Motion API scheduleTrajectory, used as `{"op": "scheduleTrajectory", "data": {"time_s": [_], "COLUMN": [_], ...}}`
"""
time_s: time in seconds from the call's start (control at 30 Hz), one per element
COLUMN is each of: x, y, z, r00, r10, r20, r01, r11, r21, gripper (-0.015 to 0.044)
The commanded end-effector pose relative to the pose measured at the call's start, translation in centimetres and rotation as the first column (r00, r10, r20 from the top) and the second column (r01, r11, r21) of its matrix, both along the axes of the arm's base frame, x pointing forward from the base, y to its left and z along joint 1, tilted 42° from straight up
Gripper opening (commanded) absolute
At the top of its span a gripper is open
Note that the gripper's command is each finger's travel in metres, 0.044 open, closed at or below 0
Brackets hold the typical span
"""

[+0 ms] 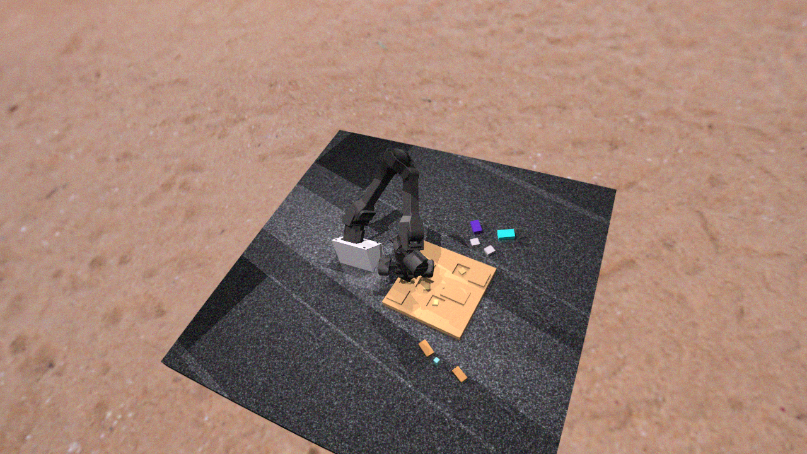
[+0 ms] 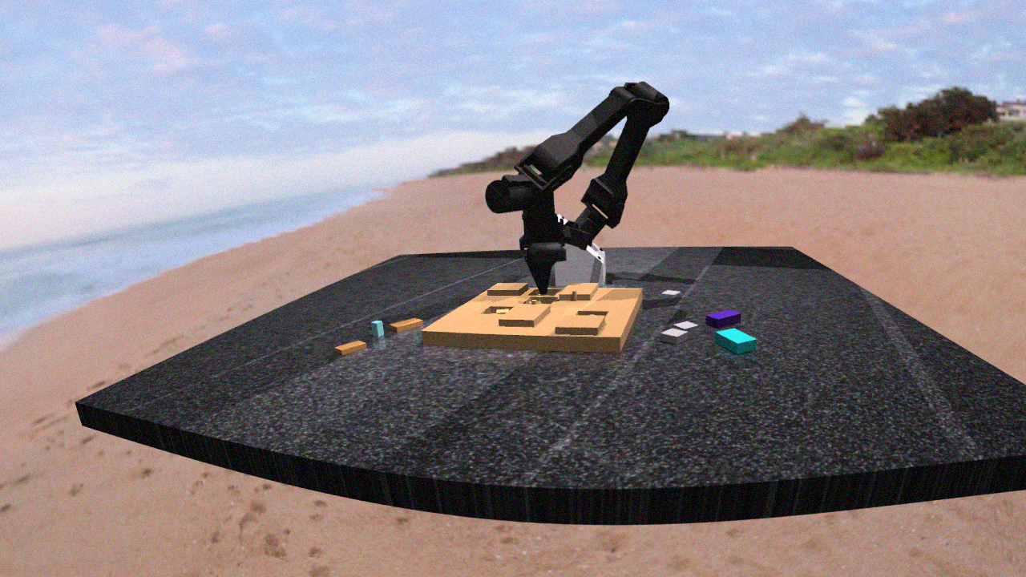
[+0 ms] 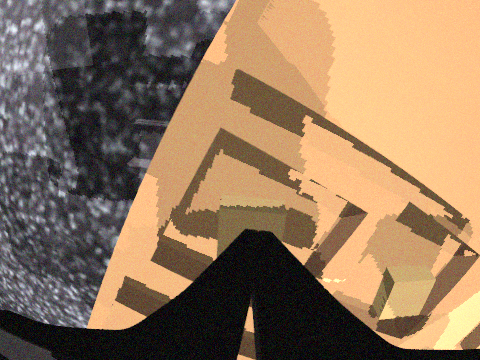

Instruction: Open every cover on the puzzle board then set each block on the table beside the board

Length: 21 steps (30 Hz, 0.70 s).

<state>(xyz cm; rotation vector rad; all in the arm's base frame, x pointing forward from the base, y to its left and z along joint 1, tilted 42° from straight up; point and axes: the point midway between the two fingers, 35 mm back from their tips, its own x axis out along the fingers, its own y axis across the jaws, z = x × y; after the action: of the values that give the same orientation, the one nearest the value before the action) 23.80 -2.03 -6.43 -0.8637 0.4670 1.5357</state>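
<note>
Over the near-base corner of the puzzle board (image 1: 451,324), top view: my gripper (image 1: 410,276) hangs low with my arm folded above it. Loose pieces lie on the desk (image 1: 316,350) off two sides: a purple block (image 1: 476,226) and a cyan block (image 1: 505,233) beyond the far edge. Covers and wells are too small to sort here.

Exterior view: raised covers (image 2: 523,316) stand proud of the board; jaws taper to one point at board level, height the top view hides.

Wrist view: jaws together, nothing between them. Only here, a yellowish block (image 3: 260,223) shows in its well just ahead of the tips, another (image 3: 407,290) to the side.

Judgement: I am nudging a cover with closed tips. Next, rise, part the jaws, descend on the block.
</note>
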Motion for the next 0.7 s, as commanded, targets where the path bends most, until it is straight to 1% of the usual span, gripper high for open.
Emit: {"op": "scheduleTrajectory", "data": {"time_s": [0.0,0.27,0.33,0.43,0.47,0.67], "x": [0.0,-0.2,-0.3,-0.2,-0.2,-0.4], "y": [-0.1,-0.7,-0.6,-1.7,-2.1,-4.2], "z": [0.1,0.8,0.8,1.9,2.3,4.7], "r00": [1.000,1.000,1.000,1.000,1.000,1.000], "r10": [0.001,0.000,-0.004,-0.003,-0.003,0.000], "r20": [0.000,0.001,-0.007,-0.005,-0.004,0.000], "r01": [-0.001,0.000,0.004,0.003,0.003,0.000], "r11": [1.000,1.000,1.000,1.000,1.000,1.000], "r21": [0.000,0.003,0.007,0.005,0.004,0.002], "gripper": [0.0000,0.0000,0.0053,0.0131,0.0144,0.0144]}}
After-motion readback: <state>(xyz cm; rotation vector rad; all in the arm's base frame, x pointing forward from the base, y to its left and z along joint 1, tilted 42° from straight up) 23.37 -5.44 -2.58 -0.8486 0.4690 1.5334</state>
